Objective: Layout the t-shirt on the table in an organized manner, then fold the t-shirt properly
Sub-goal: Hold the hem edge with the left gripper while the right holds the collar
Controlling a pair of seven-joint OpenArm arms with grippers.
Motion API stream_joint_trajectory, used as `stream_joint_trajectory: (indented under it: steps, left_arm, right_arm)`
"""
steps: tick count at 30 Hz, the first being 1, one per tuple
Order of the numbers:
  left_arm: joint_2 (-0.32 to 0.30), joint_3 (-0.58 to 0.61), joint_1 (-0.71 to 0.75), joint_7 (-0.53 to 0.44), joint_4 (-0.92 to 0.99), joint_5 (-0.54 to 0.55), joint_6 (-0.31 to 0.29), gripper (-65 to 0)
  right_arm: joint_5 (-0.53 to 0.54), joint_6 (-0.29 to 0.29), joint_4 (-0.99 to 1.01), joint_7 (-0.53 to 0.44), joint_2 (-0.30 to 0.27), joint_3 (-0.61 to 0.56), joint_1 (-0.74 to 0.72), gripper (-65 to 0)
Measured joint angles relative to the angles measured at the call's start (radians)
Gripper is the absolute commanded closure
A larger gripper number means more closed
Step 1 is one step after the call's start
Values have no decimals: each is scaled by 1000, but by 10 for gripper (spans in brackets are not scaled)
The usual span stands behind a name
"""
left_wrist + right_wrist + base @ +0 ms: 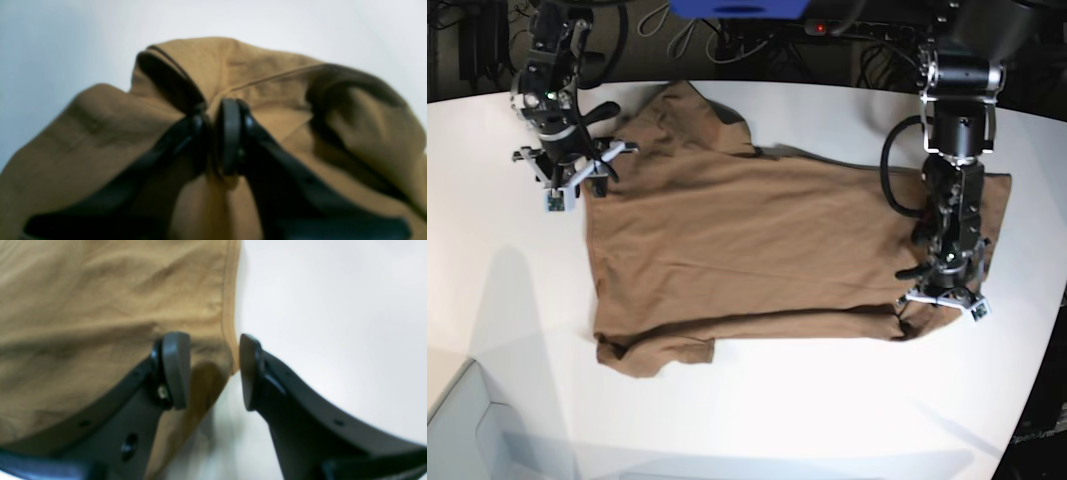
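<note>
In the left wrist view, one left tool (pixel 217 133) has its two black jaws pinched together on a bunched fold of the single tan-brown t-shirt (pixel 100 126); cloth puckers around the tips from 9 to 3 o'clock, and the white desk (pixel 50 40) fills the upper part of the view. In the right wrist view, the one right tool (pixel 213 370) stands with its jaws apart, straddling the shirt's stitched edge: one grey pad (pixel 176 370) lies over the cloth at 9 o'clock, the other over bare desk at 3 o'clock. The base view shows one shirt spread across the white desk, wrinkled, with a sleeve at 11 o'clock and a folded corner at 7 o'clock. Two arms work it. Dark cables and equipment line the far edge at 12 o'clock.
</note>
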State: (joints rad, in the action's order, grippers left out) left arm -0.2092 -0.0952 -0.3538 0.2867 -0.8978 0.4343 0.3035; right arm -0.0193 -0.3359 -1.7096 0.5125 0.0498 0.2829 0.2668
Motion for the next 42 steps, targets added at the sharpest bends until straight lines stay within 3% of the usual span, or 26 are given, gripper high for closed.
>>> stream_joint_trajectory:
  steps: [4,31,34,38,42]
  left_arm:
    - [-4,-3,30,-22,-1,-5,-2,-266]
    - [2,-5,63,0,-120,-5,0,-264]
    - [2,-2,63,0,-120,-5,-1,-192]
    - [3,-6,60,0,-69,-3,-1,0]
    - [4,-7,37,0,-42,-4,0,0]
  right_arm:
    - [0,0,0,0,0,0,0,-252]
    - [0,0,0,0,0,0,0,-252]
    - [0,0,0,0,0,0,0,-252]
    - [0,0,0,0,0,0,0,-251]
    - [0,0,0,0,0,0,1,-251]
